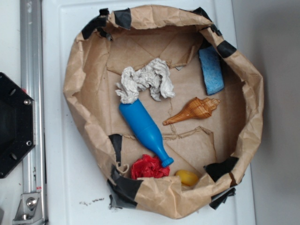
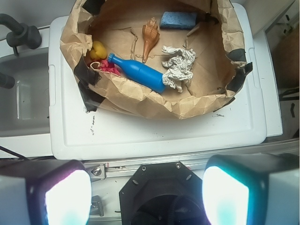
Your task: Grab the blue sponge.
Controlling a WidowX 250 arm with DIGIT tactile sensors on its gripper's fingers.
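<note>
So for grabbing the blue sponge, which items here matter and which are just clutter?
Matters:
- blue sponge, against the paper basket's far wall
- claw, fingers apart, well back from the basket

Clutter:
- blue bottle
- seashell
- crumpled white cloth
- red crumpled thing
- yellow thing

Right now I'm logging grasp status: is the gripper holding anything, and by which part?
Nothing is held. The gripper is open and far back from the paper basket; the blue sponge lies untouched at its far wall.

The sponge (image 1: 211, 70) lies in the paper basin (image 1: 84, 117), beside the shell (image 1: 193, 111).
</note>
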